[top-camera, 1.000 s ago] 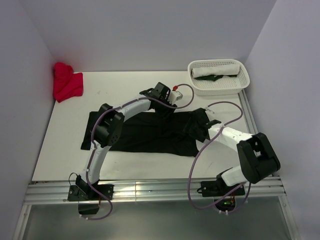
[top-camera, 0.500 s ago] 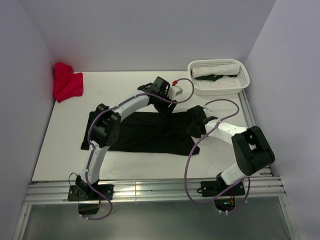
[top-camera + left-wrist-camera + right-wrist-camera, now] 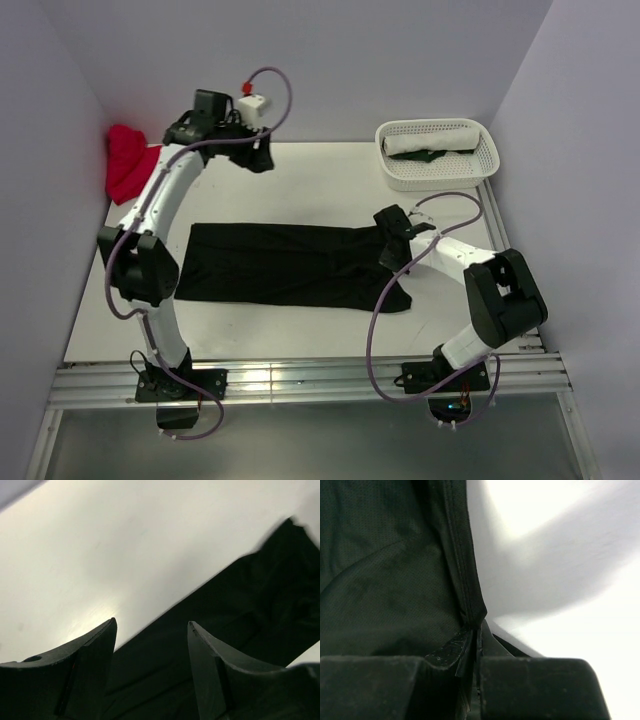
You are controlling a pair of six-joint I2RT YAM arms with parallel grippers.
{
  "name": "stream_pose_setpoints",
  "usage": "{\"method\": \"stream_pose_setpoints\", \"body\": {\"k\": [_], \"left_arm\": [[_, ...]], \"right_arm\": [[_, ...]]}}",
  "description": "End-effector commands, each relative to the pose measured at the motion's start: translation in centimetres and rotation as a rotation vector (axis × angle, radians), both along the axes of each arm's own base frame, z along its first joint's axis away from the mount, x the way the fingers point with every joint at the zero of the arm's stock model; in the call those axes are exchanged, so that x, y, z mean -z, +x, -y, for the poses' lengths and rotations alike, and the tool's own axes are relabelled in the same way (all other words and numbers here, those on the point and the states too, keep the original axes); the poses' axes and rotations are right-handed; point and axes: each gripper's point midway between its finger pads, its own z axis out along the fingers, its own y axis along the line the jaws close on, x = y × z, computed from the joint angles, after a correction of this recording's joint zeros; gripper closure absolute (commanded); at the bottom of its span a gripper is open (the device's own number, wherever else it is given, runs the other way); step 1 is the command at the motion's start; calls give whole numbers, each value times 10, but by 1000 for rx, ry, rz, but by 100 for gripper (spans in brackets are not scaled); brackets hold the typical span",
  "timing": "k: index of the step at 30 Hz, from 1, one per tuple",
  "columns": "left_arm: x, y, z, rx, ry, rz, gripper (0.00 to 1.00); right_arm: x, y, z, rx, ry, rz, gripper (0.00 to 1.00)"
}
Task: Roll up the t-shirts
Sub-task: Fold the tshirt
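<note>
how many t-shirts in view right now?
4. The black t-shirt lies flat mid-table. The red t-shirt is bunched in the far-left corner. The white t-shirt is rolled in the basket, with the dark green t-shirt beside it. The basket may hide more.

Robot lab test cell. Plain pale-lilac wall panels (image 3: 300, 60) box in a flat white tabletop (image 3: 300, 325) left, far and right. Slotted silver aluminium rail (image 3: 310, 382) at the near edge, white-and-black robot arms (image 3: 160, 200) bolted on, loose purple cables (image 3: 383, 335).

No text, label, brand, number or sign readable in any view; black t-shirt (image 3: 280, 265) plain; white basket (image 3: 432, 179) unmarked.
</note>
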Motion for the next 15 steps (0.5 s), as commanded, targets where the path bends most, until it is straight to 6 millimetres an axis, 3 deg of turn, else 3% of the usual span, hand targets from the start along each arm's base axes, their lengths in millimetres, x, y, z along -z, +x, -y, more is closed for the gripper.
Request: {"method": "stream_pose_setpoints", "body": {"k": [1, 6, 11, 15], "left_arm": [[32, -20, -51, -7, 41, -98, 36], [75, -31, -110, -60, 46, -200, 36], [106, -38, -145, -93, 52, -279, 37], [128, -42, -155, -102, 48, -331, 37]], "right_arm": [[-12, -2, 35, 61, -116, -10, 96], [-10, -9, 77, 134, -154, -54, 96], [-21, -8, 121, 192, -202, -83, 94], [-30, 3, 150, 230, -224, -98, 79]]}}
